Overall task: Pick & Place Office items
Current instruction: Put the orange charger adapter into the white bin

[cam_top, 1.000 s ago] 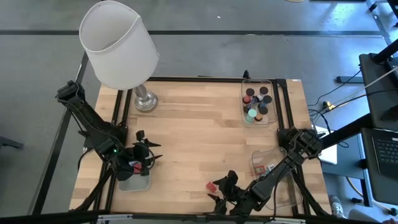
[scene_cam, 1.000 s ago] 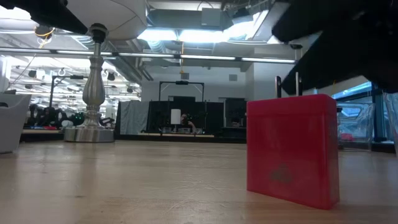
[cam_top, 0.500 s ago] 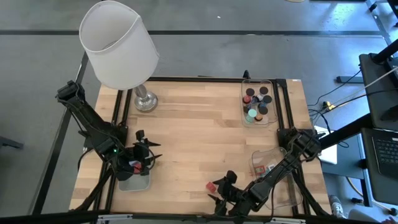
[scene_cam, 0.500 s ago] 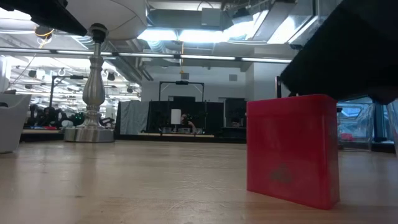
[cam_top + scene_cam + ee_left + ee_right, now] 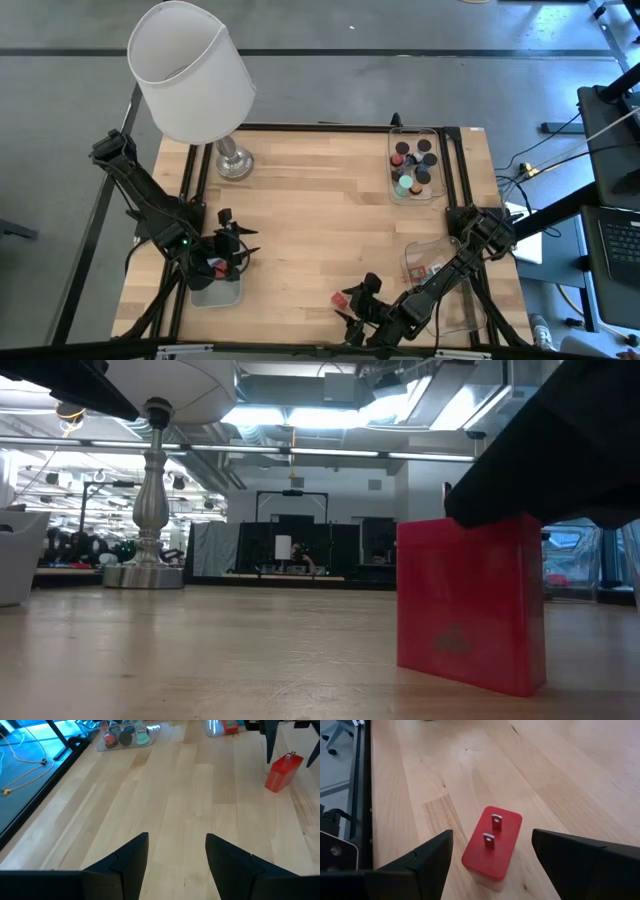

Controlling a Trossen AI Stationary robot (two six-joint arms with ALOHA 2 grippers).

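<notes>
A small red block (image 5: 492,845) with two metal prongs on top stands on the wooden table near its front edge, also seen in the high view as the red block (image 5: 341,298) and in the low view as the red block (image 5: 470,600). My right gripper (image 5: 492,832) is open, slanting down over it, one finger on either side with a gap to each. My left gripper (image 5: 240,250) is open above the near left part of the table, with nothing between its fingers (image 5: 135,855).
A frosted tray (image 5: 228,297) lies below my left gripper. A clear tray (image 5: 437,190) of dark cylinders and a teal one stands at the far right. Another clear tray (image 5: 412,250) sits near right. A white-shaded lamp (image 5: 190,70) stands far left.
My right gripper has sunk a little toward the red block and rolled slightly; in the low view its dark body now covers the block's top edge. The block has stayed in place.
</notes>
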